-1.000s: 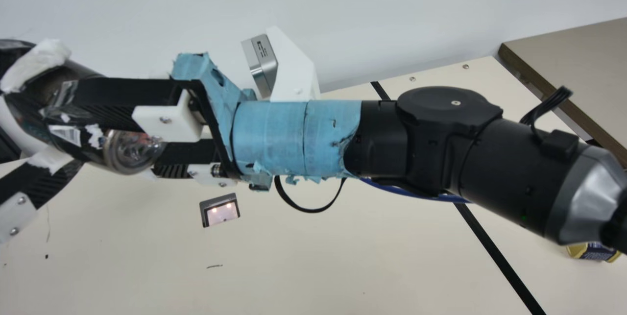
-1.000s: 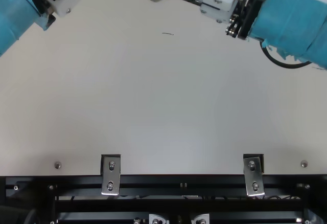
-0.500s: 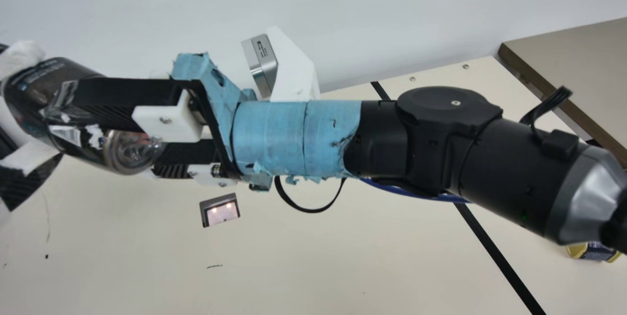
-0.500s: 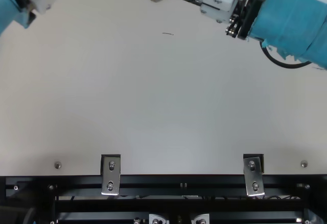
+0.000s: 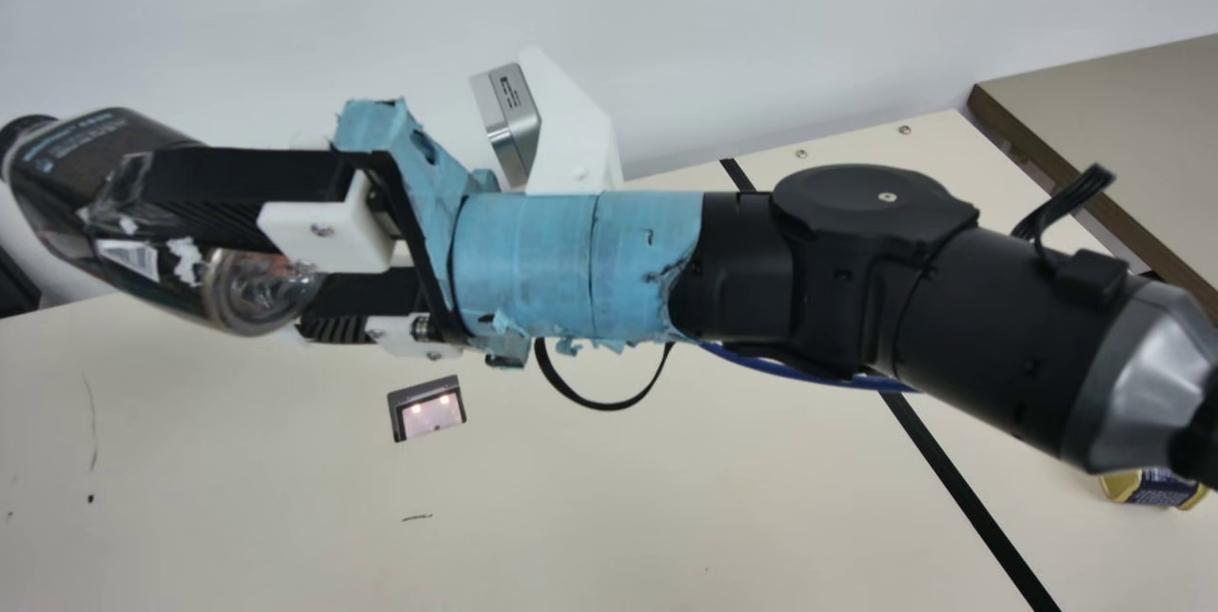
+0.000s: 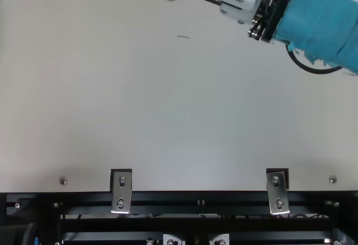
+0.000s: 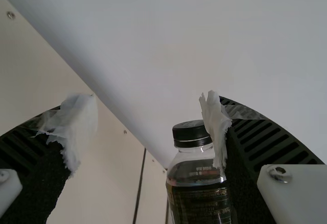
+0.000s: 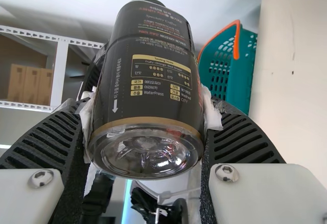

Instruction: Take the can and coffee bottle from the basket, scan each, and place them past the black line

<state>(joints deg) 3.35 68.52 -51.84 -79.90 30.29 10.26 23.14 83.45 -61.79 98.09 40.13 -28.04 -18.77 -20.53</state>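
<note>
Coffee bottle aslant in right hand, cap outward

Bright, diffuse light — soft shading along wall — glare on bottle base, glints in scanner.

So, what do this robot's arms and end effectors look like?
The right arm is black with a silver-grey section, light blue wrapping, a white bracket beside a silver box, a black cable loop and a blue cable. Left end effector and right end effector alike have black ribbed fingers, white blocks with screws, and ragged white material near the tips.
</note>
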